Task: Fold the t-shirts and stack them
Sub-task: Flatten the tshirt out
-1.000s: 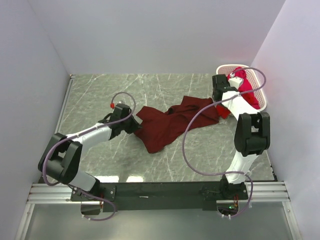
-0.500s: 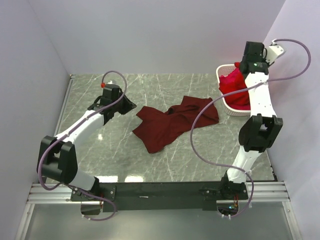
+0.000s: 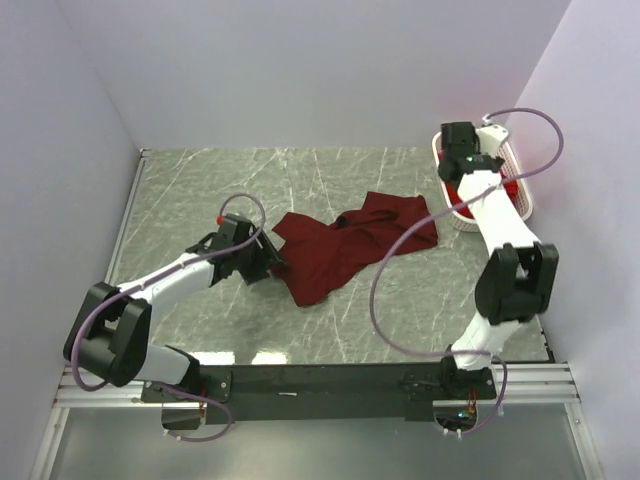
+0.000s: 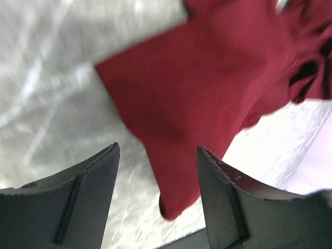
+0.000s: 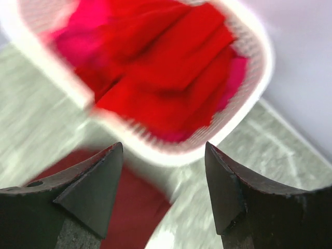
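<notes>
A dark maroon t-shirt (image 3: 350,245) lies crumpled in the middle of the marble table; the left wrist view shows its left corner and sleeve (image 4: 218,78). My left gripper (image 3: 272,264) hovers at that shirt's left edge, open (image 4: 158,150), with nothing between its fingers. Brighter red and pinkish t-shirts (image 5: 161,78) are heaped in the white slotted basket (image 5: 171,155), partly hidden by my arm in the top view (image 3: 512,188). My right gripper (image 3: 457,180) hangs open (image 5: 163,148) above the basket's near rim, holding nothing.
The white basket (image 3: 528,203) stands in the back right corner against the wall. The maroon shirt's right end (image 5: 135,207) reaches almost to the basket. White walls close the table on three sides.
The left arm swung away from the maroon shirt, came back to its left edge and opened. The right arm rose high over the basket, then dropped to its near rim and opened.
</notes>
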`<act>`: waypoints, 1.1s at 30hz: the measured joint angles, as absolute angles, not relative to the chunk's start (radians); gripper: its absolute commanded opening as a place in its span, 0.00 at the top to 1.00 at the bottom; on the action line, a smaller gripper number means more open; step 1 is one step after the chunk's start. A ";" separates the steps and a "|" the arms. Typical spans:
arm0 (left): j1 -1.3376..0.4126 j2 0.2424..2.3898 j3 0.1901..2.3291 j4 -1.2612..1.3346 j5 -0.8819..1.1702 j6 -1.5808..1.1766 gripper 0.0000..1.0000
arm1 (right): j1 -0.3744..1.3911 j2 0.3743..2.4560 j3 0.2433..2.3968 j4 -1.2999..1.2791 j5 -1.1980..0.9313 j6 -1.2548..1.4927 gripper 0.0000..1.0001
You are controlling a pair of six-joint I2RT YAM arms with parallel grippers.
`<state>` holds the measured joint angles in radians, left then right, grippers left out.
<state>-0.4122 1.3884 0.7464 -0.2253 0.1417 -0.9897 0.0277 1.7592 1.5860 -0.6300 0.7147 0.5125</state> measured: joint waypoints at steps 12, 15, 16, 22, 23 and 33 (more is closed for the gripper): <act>-0.476 1.416 0.677 -0.134 0.125 -1.154 0.35 | 0.252 1.611 1.282 -0.568 0.532 0.517 0.30; -0.477 1.427 0.675 -0.117 0.110 -1.175 0.43 | 0.258 1.648 1.237 -0.567 0.494 0.527 0.31; -0.477 1.438 0.675 -0.103 0.108 -1.177 0.47 | 0.260 1.656 1.226 -0.569 0.485 0.530 0.31; -0.476 1.540 0.698 -0.060 0.098 -1.195 0.85 | 0.331 1.667 1.181 -0.540 0.445 0.548 0.31; -0.475 1.547 0.705 -0.061 0.096 -1.194 0.99 | 0.345 1.667 1.168 -0.529 0.439 0.554 0.31; -0.426 1.553 0.818 -0.076 0.052 -1.140 0.99 | 0.382 1.694 1.031 -0.469 0.405 0.587 0.47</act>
